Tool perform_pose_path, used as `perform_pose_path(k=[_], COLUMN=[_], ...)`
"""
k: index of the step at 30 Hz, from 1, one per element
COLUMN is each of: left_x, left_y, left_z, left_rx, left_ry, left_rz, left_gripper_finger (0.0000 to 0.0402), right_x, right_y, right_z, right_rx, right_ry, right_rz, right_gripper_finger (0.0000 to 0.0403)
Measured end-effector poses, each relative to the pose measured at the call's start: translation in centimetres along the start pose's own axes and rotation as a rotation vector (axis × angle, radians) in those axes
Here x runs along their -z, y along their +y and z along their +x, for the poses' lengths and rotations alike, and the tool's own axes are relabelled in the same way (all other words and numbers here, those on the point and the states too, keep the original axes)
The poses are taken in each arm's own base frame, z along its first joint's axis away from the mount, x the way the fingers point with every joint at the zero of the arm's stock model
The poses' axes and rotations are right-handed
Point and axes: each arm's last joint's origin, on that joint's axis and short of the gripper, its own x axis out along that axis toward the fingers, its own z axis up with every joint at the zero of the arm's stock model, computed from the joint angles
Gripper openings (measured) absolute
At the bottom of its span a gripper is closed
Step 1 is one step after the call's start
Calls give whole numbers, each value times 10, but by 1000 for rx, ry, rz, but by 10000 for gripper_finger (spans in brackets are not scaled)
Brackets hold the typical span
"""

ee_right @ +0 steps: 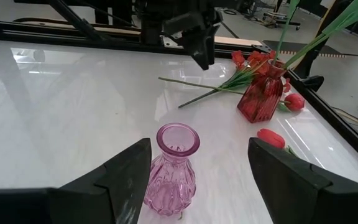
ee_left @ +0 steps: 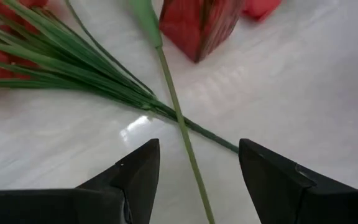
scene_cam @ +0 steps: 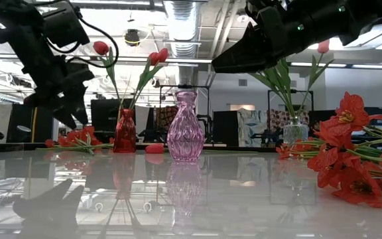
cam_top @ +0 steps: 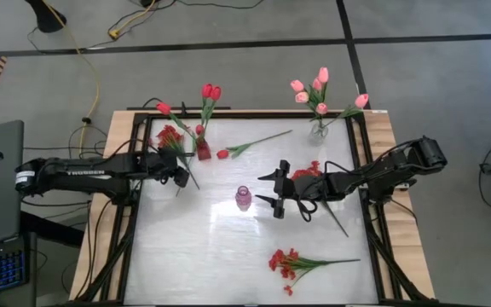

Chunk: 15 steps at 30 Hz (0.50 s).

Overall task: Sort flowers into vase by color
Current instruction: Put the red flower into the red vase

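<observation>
The left hand (cam_top: 180, 178) is held released over the tabletop (cam_top: 194, 256), its fingers (ee_left: 135, 174) spread either side of crossed green stems just beside the red vase (cam_top: 204, 151), which carries red tulips (cam_top: 210, 91). The right hand (cam_top: 277, 188) is likewise released, facing the empty pink vase (cam_top: 243, 198). Pink tulips (cam_top: 318, 89) are seen in what appears to be a clear vase (cam_top: 318, 129). One red tulip (cam_top: 225, 153) and three red bunches (cam_top: 286, 263) lie loose.
</observation>
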Motion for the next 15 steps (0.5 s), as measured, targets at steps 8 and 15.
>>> perform_pose_path(k=[8, 15], left_x=[1, 6], left_y=[-11, -12], left_z=[23, 41], left_rx=[-39, -113], left_ry=[29, 96], left_rz=[59, 93], left_gripper_finger=[206, 206], right_x=[0, 0], right_y=[0, 0], right_z=[0, 0], right_rx=[0, 0], right_ry=[-1, 0], right_rz=[0, 0], right_gripper_finger=[295, 295])
